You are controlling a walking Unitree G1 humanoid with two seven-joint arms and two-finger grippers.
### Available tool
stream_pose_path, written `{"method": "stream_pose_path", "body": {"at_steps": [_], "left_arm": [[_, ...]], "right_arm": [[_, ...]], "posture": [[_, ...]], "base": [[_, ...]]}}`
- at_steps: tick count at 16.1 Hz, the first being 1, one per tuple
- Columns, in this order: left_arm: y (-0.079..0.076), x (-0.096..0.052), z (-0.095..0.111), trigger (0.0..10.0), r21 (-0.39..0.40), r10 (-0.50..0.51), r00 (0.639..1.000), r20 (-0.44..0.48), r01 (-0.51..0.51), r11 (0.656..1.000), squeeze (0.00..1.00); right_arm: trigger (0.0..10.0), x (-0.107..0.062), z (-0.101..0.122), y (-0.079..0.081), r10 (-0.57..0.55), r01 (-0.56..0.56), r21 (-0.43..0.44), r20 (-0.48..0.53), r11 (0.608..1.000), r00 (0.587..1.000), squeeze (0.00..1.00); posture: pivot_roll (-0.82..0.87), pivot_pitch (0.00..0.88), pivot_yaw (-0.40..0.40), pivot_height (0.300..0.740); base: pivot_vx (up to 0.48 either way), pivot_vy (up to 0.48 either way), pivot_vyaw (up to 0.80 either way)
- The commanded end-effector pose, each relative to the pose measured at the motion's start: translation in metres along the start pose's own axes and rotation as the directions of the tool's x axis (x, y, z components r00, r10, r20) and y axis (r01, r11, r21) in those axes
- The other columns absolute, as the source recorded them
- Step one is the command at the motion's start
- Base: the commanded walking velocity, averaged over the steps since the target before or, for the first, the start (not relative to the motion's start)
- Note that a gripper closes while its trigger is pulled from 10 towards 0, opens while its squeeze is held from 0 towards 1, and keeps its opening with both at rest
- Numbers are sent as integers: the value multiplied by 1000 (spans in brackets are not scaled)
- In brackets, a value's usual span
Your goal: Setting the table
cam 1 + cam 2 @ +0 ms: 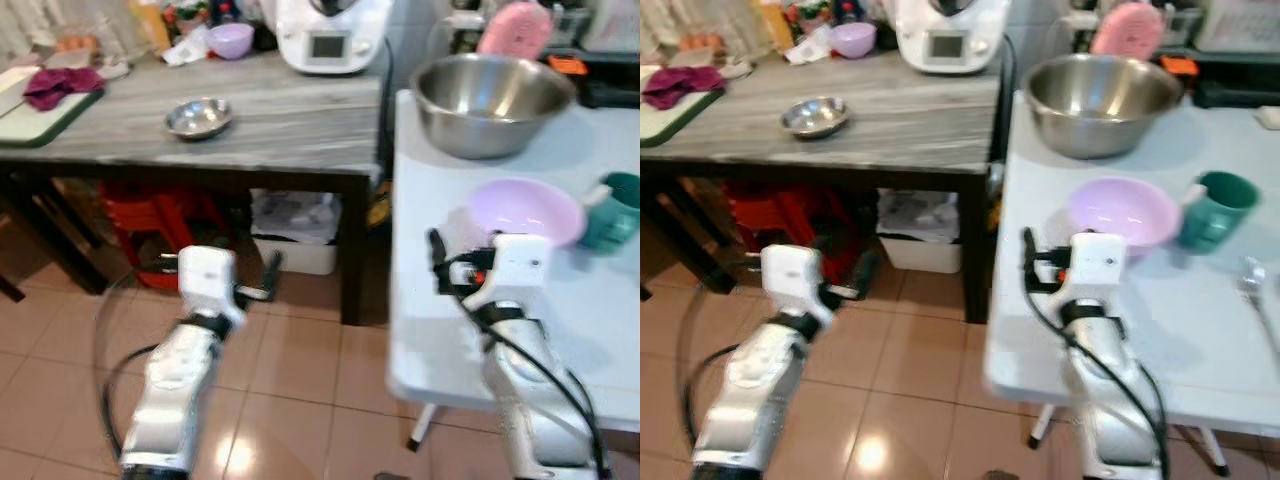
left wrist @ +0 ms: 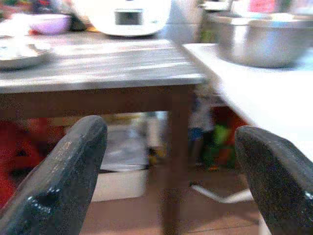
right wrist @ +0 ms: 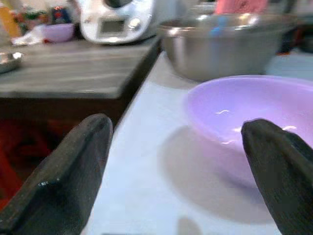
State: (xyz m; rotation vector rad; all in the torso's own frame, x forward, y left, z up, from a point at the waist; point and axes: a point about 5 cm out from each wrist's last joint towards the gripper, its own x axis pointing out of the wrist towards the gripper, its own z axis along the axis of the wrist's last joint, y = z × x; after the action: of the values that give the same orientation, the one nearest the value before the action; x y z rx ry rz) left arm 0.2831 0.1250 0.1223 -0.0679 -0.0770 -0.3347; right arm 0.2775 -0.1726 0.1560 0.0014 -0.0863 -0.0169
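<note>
Near table: on the robot's right, its edge just beside the far table's right end.
Far table: ahead and to the left.
Plastic bowl: on the near table, toward its left edge.
Large metal bowl: on the near table, behind the plastic bowl.
Mug: just right of the plastic bowl.
Spoon: right of the mug, nearer the robot.
Small metal bowl: on the far table, left of centre.
Kitchen appliance: at the back of the far table.
Bin: on the floor under the far table.
Right gripper: over the near table, fingers spread, just before the plastic bowl.
Left gripper: over the floor, fingers spread, before the far table.
</note>
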Motion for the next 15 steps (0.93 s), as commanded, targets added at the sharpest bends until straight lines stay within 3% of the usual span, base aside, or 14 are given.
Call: {"method": "stream_pose_path", "body": {"at_steps": [1,7,10,12,15], "left_arm": [[10,-3,1,10000,24,19,1000,-3,-19,1000,0],[6,-4,2,10000,18,-11,1000,-4,11,1000,0],[-7,-11,2,10000,16,-202,979,-27,203,979,0],[-15,-17,-1,10000,63,-318,946,-62,321,945,0],[-20,-21,-3,10000,87,-398,912,-96,406,910,0]], "right_arm": [[10000,0,7,6,16,-16,7,28,1000,999,0],[10000,0,13,4,-7,10,-42,57,999,998,0],[10000,2,14,3,2,3,-173,31,985,1000,0],[10000,7,16,3,41,-41,-254,-6,966,999,0],[10000,16,20,1,91,-101,-351,-46,931,995,0]], "posture": [[-179,116,64,740],[-183,126,66,740],[-182,141,66,740],[-183,154,63,740],[-189,167,64,740]], "base": [[0,-281,0],[0,-48,0],[0,0,0],[0,0,0],[0,0,0]]}}
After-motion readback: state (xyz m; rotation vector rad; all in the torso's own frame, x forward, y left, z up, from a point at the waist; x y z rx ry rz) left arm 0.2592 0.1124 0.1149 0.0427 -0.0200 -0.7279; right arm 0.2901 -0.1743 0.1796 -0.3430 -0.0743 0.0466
